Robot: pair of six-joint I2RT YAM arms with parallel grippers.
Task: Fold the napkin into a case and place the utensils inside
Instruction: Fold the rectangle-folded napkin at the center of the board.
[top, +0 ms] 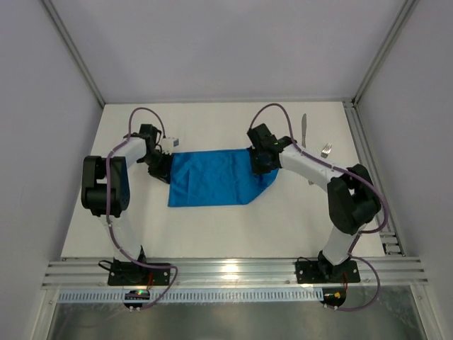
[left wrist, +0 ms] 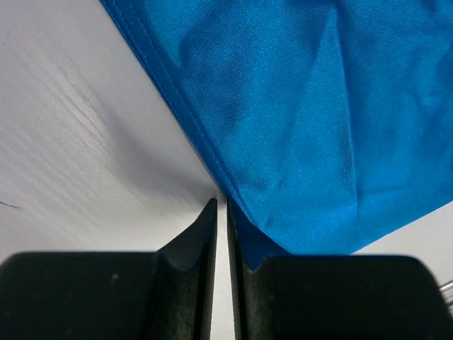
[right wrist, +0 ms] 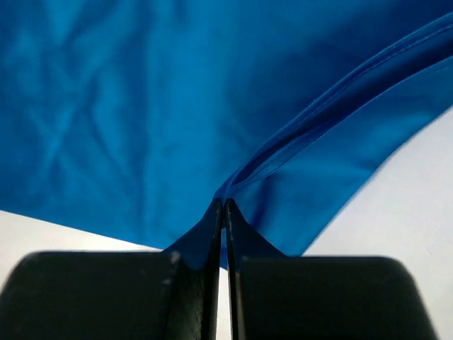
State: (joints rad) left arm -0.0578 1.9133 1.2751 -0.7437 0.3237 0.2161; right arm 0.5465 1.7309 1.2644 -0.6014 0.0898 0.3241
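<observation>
Napkin (top: 212, 180) lies folded in a wide band in the middle of the tabletop (top: 212, 234). Both arms bend their elbows outward and reach in. The left claw (left wrist: 221, 202) is closed to a slit on the cloth's left edge, and the right claw (right wrist: 223, 203) is pinched tight on a fold at its right end.

The bright blue napkin (top: 212, 178) is lying spread across the middle of the table as a wide, slightly creased rectangle, its hemmed right end bunching into a raised fold and its lower right corner slanting off diagonally. The silver knife (top: 304, 131) is lying to its far right, with the fork (top: 325, 149) resting just beside it, only partly showing.
</observation>
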